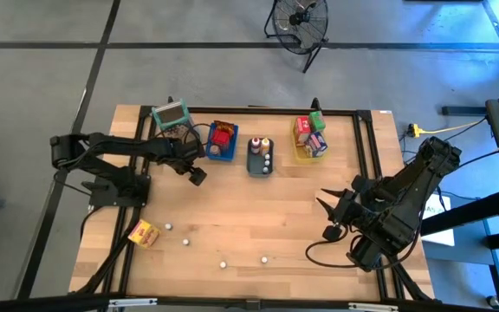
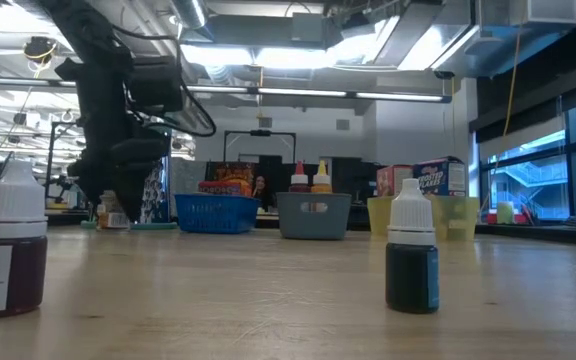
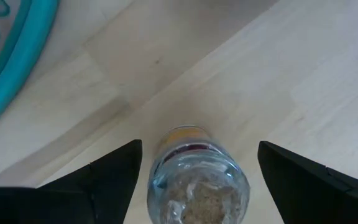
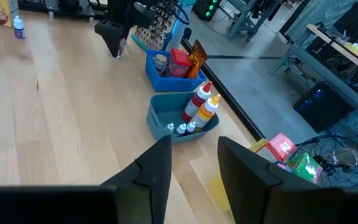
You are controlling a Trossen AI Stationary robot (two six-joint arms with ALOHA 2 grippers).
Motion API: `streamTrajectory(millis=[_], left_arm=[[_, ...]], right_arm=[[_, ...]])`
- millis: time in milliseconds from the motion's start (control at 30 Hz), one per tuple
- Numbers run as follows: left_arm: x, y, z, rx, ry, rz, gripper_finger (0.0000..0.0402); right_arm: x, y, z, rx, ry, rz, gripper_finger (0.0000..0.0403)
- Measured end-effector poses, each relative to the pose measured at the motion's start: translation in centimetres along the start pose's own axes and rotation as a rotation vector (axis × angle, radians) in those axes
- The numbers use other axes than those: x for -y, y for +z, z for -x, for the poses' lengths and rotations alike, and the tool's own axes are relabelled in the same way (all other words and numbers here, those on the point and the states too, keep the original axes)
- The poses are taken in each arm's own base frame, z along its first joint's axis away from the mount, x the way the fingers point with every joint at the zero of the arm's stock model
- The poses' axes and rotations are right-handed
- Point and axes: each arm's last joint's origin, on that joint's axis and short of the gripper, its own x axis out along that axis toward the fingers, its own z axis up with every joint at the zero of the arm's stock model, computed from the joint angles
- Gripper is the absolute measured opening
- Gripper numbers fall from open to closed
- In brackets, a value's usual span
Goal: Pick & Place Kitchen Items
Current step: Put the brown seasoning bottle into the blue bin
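Small clear glass jar [image 3: 197,180] with a yellow-red band, holding pale granules, stands upright on the wooden table [image 1: 258,225] near its far edge, just beside the blue rectangular tray [image 1: 221,144] and the grey-green mesh basket [image 1: 172,118]. It sits squarely between the spread fingers of the left gripper [image 1: 197,177], which points straight down over it, jaws apart and not touching the glass; whether it is coming or leaving I cannot tell. The right gripper [image 1: 331,218] waits near the table's right edge, fingers parted, nothing in them, well apart from the jar.
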Motion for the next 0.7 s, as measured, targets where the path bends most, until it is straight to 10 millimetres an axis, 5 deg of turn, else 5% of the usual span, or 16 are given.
streamTrajectory(millis=[700], left_arm=[[0.37, -0.51, 0.03, -0.03, -0.009, -0.089, 0.0191]], right_arm=[[0.0, 0.0, 0.0, 0.0, 0.0, 0.003, 0.0133]])
